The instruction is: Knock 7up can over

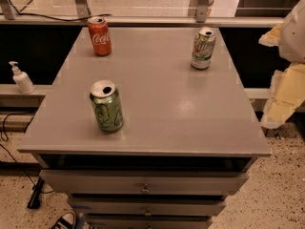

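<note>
ok so going from the left: there's a white pump bottle [21, 78] sitting on a low ledge off to the side of the cabinet, with some black cable [9, 149] trailing over the speckled floor below it; the toe of a shoe [64, 219] pokes in at the bottom edge

then the grey cabinet top [157, 109], with drawers [143, 182] stacked under its front edge; three cans on it, all upright, all well apart from each other; the red Coca-Cola can [99, 36] is at the far left corner; the all-green can [106, 106] stands nearer the front on the left side, opened tab hole facing up

the 7up can [203, 48], silver-white with green lettering, stands upright near the far right corner of the top, close to the back edge, nothing touching it

the gripper [281, 85] is way over at the right edge of the view, a pale cream shape hanging beside the cabinet's right side, off the tabletop and apart from the 7up can; honestly can't tell if it's released or clenched from here, but it isn't grasping any of the cans
</note>
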`<control>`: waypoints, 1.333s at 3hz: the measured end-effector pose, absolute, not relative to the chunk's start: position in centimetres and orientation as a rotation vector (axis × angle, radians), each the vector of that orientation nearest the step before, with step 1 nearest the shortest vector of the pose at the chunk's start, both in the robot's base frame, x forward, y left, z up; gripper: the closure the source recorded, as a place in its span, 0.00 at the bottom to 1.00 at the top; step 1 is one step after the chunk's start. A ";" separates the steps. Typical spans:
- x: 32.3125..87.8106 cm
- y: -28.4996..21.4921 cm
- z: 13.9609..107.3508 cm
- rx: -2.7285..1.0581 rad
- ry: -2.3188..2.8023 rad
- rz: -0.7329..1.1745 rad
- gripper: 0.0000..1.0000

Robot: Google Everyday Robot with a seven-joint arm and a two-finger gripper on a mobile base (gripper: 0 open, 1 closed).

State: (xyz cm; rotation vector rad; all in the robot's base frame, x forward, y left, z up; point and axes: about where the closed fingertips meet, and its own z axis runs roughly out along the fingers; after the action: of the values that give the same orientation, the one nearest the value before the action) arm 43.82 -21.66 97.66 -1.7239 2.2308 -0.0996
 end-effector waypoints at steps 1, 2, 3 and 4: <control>43.8 -21.7 97.7 -1.724 2.231 -0.100 0.00; 45.1 -22.1 97.3 -1.662 2.199 -0.113 0.00; 49.2 -23.9 96.4 -1.538 2.133 -0.144 0.00; 53.4 -25.6 95.4 -1.422 2.081 -0.114 0.00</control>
State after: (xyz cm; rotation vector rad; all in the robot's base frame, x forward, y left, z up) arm 53.44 -25.64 95.35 -1.4220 2.0807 -0.1136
